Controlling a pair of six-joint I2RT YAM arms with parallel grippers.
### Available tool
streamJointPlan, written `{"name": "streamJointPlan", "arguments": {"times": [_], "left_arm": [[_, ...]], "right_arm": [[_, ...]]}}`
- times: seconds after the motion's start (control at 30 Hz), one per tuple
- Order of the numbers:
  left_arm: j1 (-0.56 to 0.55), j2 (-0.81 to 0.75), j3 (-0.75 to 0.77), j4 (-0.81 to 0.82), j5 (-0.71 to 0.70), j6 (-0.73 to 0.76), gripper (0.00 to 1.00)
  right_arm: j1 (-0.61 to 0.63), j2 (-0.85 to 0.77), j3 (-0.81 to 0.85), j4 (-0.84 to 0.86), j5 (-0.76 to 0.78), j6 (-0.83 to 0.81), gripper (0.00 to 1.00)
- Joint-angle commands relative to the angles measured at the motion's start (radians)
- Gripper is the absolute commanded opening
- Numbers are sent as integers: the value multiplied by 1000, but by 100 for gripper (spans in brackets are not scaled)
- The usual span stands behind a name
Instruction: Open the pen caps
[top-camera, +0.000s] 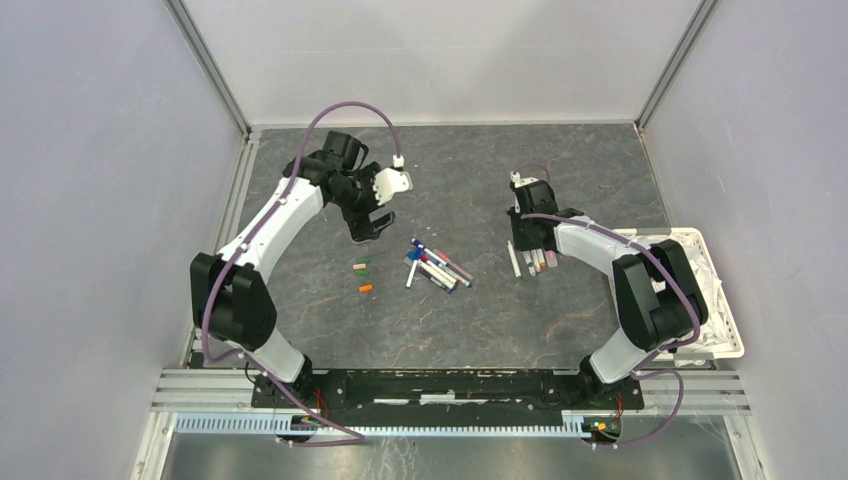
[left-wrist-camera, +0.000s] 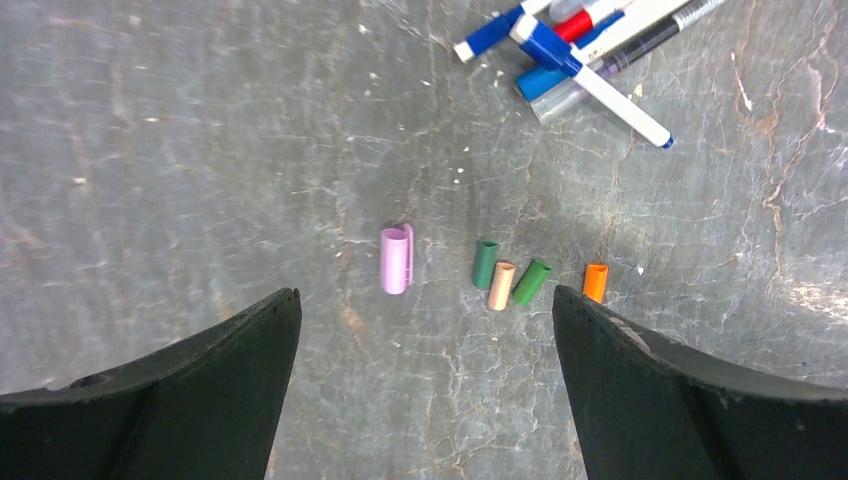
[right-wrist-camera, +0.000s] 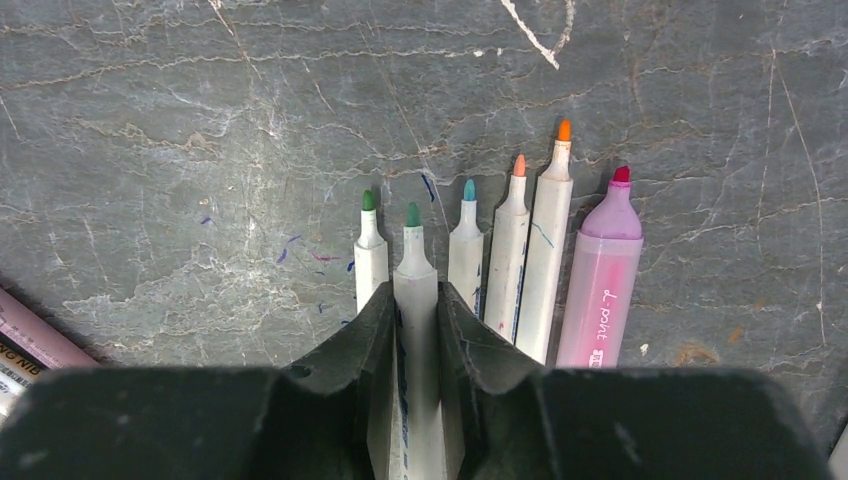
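Note:
In the left wrist view, loose pen caps lie on the dark table: a lilac one (left-wrist-camera: 395, 260), a dark green one (left-wrist-camera: 485, 264), a beige one (left-wrist-camera: 500, 285), a green one (left-wrist-camera: 531, 281) and an orange one (left-wrist-camera: 595, 282). My left gripper (left-wrist-camera: 425, 300) is open and empty above them, and it also shows in the top view (top-camera: 368, 225). My right gripper (right-wrist-camera: 414, 295) is shut on an uncapped white pen with a green tip (right-wrist-camera: 414, 250). That pen sits in a row of uncapped pens (right-wrist-camera: 508, 250) with a pink marker (right-wrist-camera: 600, 290).
A pile of capped pens with blue and red ends (top-camera: 435, 268) lies mid-table and shows in the left wrist view (left-wrist-camera: 570, 40). A white tray (top-camera: 735, 330) sits at the right edge. A pink pen (right-wrist-camera: 30, 340) lies left of my right gripper.

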Motion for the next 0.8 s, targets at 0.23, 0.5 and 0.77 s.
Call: {"name": "streamJointPlan", "arguments": {"times": [0.23,0.5,0.77], "left_arm": [[-1,-98,70,-79,38,-74,100],[33,-138,143,51,-57,-226,100],[49,-240,68,142,-121,-292,100]], "right_arm": [[0,-52,24,-12,17,8,34],[88,-132,56,24,43,-17,37],[290,28,190,31,-70,-123,44]]}}
